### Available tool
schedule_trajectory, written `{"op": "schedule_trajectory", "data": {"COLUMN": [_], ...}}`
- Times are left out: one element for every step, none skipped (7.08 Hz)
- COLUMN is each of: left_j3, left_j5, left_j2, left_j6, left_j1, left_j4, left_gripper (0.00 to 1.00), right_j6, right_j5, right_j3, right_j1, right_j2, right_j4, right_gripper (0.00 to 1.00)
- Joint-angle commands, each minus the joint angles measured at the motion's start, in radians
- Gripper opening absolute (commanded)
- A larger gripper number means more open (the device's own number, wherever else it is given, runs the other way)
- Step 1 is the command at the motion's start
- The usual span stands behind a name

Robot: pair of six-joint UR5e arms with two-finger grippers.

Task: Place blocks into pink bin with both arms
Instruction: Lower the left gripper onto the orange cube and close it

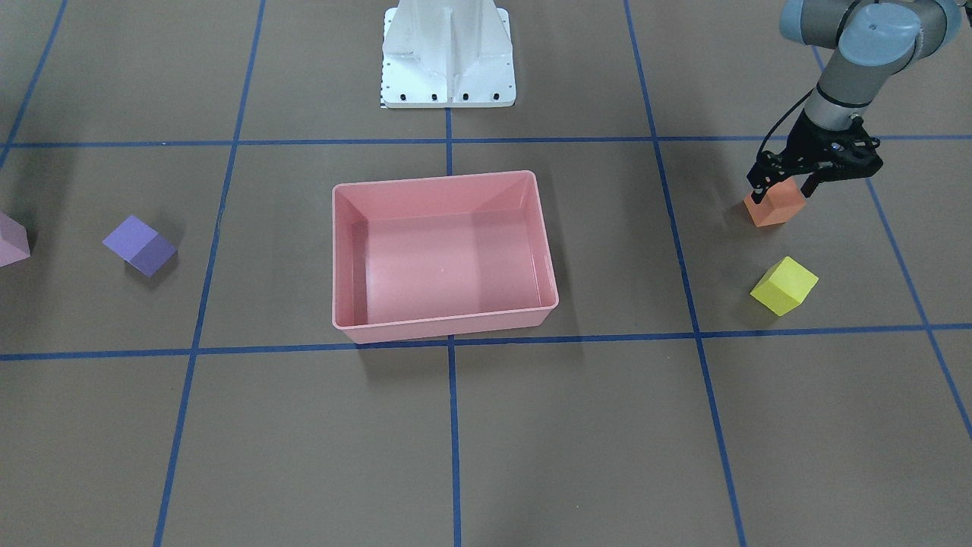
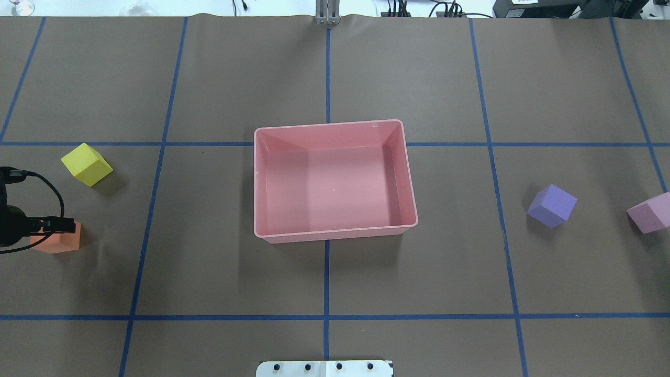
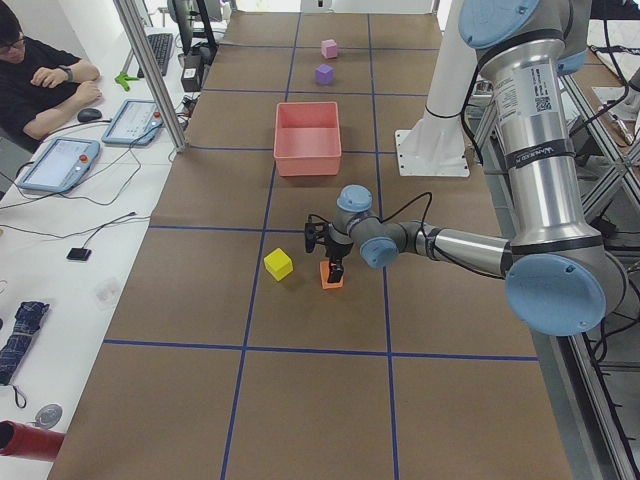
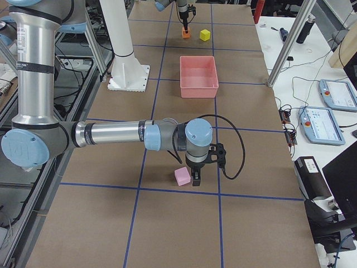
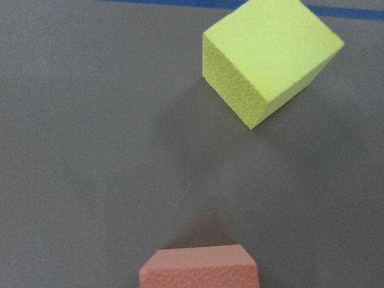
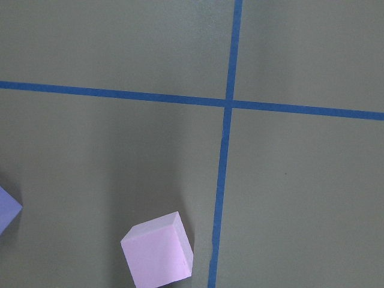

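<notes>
The pink bin [image 1: 446, 328] stands empty at mid-table; it also shows in the overhead view [image 2: 335, 234]. The orange block [image 1: 774, 207] lies on the table, and my left gripper [image 1: 782, 188] is open low over it, one finger on each side of its top. The yellow block [image 1: 784, 286] lies just beyond it and fills the top of the left wrist view [image 5: 270, 57]. The purple block [image 2: 551, 205] and pale pink block [image 2: 650, 212] lie on the other side. My right gripper [image 4: 195, 177] hangs right beside the pale pink block [image 4: 182, 176]; I cannot tell whether it is open or shut.
The white pedestal [image 1: 448, 53] stands behind the bin. Blue tape lines cross the brown table. An operator [image 3: 40, 85] sits with tablets at the side bench.
</notes>
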Motion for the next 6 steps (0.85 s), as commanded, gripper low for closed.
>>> {"op": "schedule_trajectory", "data": {"left_j3": [0.007, -0.009, -0.031, -0.086, -0.124, -0.158], "left_j5": [0.003, -0.015, -0.101, -0.186, -0.244, -0.281], "left_j2": [0.006, 0.011, 0.014, 0.040, 0.057, 0.055], "left_j6": [-0.007, -0.007, 0.002, 0.007, 0.007, 0.007], "left_j1": [0.010, 0.001, -0.030, -0.132, -0.189, -0.234], "left_j4": [-0.001, 0.000, 0.003, 0.008, 0.008, 0.009], "left_gripper": [0.01, 0.00, 0.00, 0.00, 0.00, 0.00], "right_j6": [0.001, 0.001, 0.004, 0.036, 0.129, 0.203], "right_j5": [0.014, 0.016, 0.026, 0.070, 0.100, 0.097], "right_j3": [0.005, 0.010, 0.014, 0.019, 0.039, 0.069], "right_j1": [0.000, 0.000, 0.000, 0.000, -0.001, -0.071], "right_j2": [0.001, 0.001, 0.006, 0.017, 0.056, 0.067], "right_j4": [0.001, 0.002, 0.016, 0.030, 0.030, 0.031], "right_gripper": [1.00, 1.00, 1.00, 1.00, 1.00, 1.00]}}
